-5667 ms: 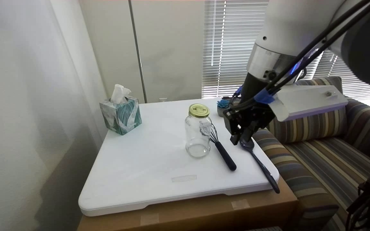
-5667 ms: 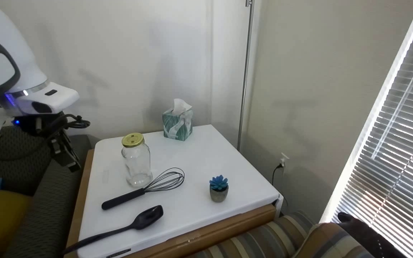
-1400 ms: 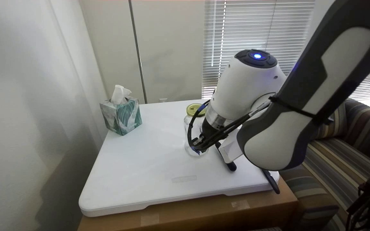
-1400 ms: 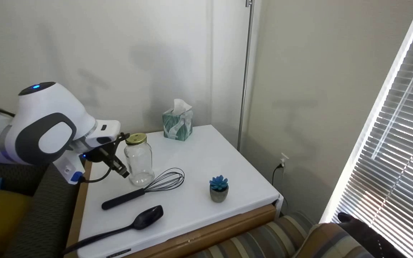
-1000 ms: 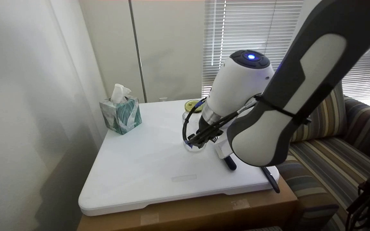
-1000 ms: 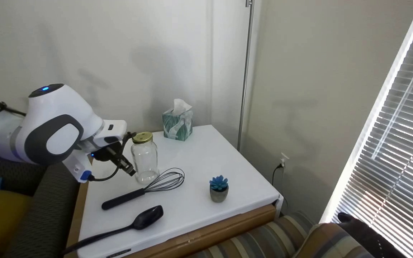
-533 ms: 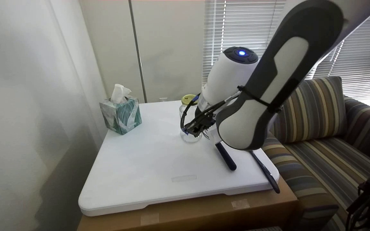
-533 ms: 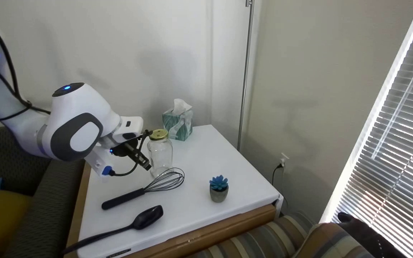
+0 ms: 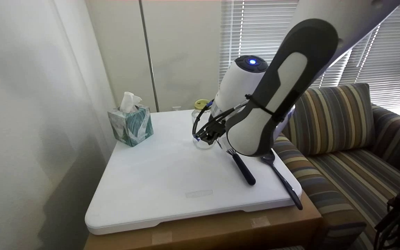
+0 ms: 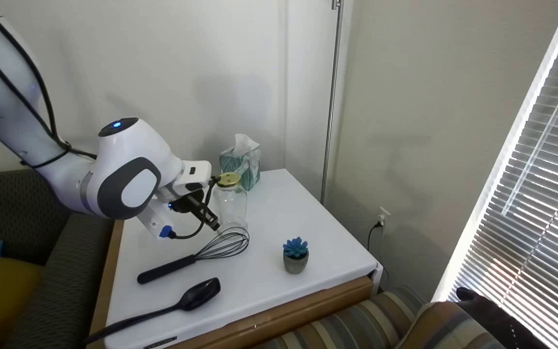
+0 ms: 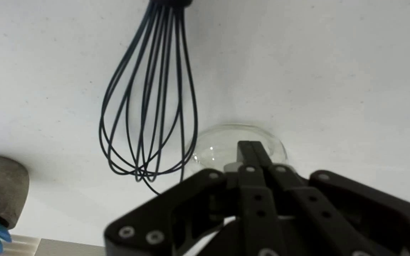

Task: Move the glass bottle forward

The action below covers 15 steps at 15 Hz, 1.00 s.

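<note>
Carefully now, mind the balloon whisk [image 10: 195,257], left in an exterior view, its wires lying near your path. Next comes your gripper [image 10: 215,225], jaws pressed together with nothing between them, beside the upright, lidded glass jar [image 10: 234,206] on the white table [image 10: 279,218]; contact is hard to confirm. Push low and slowly so the jar slides rather than tips, clear of the potted succulent [image 10: 296,255].

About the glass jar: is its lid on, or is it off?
On; the gold lid covers the top of the jar in both exterior views.
</note>
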Tool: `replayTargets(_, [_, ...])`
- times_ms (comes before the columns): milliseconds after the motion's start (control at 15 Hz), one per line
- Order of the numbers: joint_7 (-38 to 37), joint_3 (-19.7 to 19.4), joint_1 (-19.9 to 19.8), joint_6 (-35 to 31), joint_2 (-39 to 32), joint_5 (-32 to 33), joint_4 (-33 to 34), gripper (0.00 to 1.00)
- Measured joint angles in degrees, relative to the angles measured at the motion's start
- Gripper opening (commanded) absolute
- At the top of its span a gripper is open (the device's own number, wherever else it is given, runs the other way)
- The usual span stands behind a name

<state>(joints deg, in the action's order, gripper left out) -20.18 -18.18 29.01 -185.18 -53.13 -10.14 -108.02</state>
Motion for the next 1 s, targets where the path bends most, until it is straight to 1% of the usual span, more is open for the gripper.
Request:
replayTargets(400, [0.00, 0.03, -2.18, 1.82, -2.98, 0.00, 4.78, 0.00])
replayTargets(1000, [-0.01, 0.04, -3.53, 4.09, -5.94, 0.00, 10.48, 0.00])
